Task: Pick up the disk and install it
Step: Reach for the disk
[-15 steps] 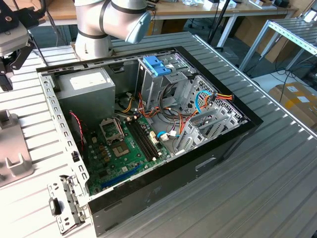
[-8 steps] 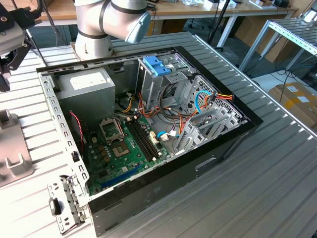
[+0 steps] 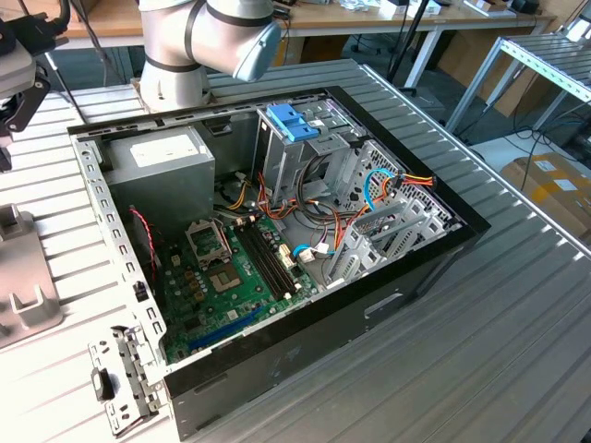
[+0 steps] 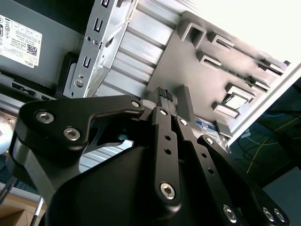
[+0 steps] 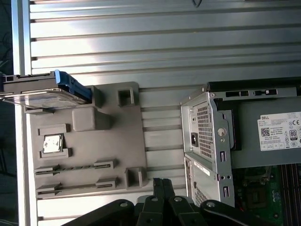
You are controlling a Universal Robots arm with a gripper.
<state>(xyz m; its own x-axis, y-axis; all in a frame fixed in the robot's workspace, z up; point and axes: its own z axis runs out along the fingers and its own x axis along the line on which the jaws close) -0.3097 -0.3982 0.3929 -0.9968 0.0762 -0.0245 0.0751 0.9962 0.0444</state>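
Your tool [image 5: 162, 181] hangs with its fingers pressed together, gripping nothing, above the ribbed surface [image 5: 164, 42] beside the open computer case [image 5: 207, 141]. The disk [image 5: 42, 94], in its blue frame, sits at one end of the grey fixture plate [image 5: 117, 141], well apart from the tool.

We take this for a robotics lab or workshop: an opened computer case [image 3: 323, 341] lies on a ribbed aluminium worktop [image 3: 517, 369]; a robot arm [image 3: 185, 46] stands just beyond the case; farther beyond it run wooden benches [image 3: 369, 20]; off the case's far side, on the floor, sits a cardboard box [image 3: 554, 185].
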